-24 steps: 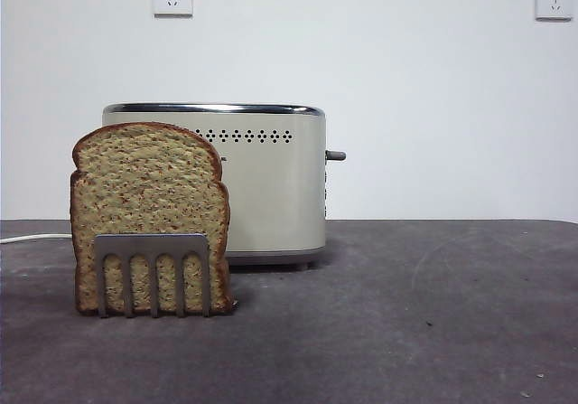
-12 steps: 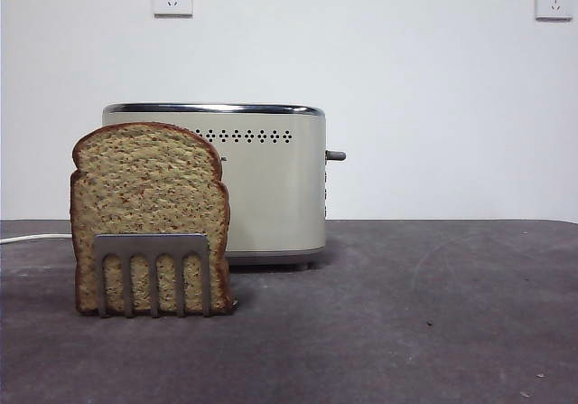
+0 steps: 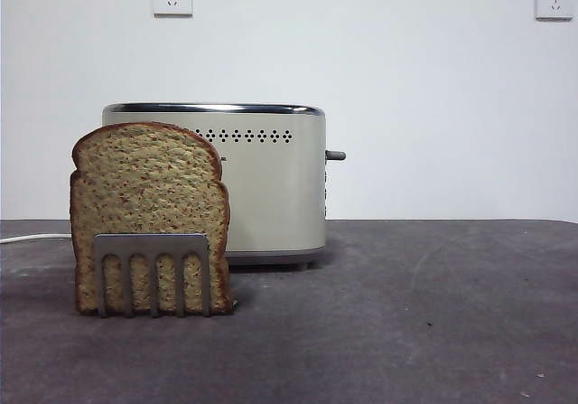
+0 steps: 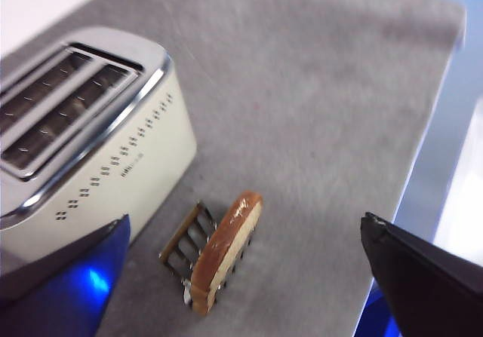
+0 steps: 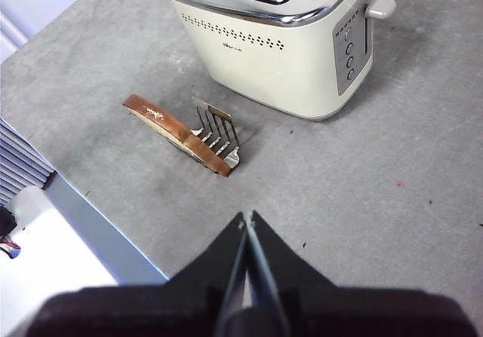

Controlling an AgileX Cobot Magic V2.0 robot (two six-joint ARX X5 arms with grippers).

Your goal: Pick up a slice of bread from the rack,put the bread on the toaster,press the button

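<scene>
Well below both jaws, slice of bread [image 3: 149, 214] upright in rack [image 3: 152, 273]

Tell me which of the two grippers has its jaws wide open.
The left gripper: its jaws stand far apart above the slice of bread. The right gripper has jaws pressed together.

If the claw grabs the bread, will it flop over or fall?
The slice of bread stands upright in the rack, so it's probably stiff. It's thin and tall, so it might tip without support. Its rough crumb likely isn't slippery.
</scene>
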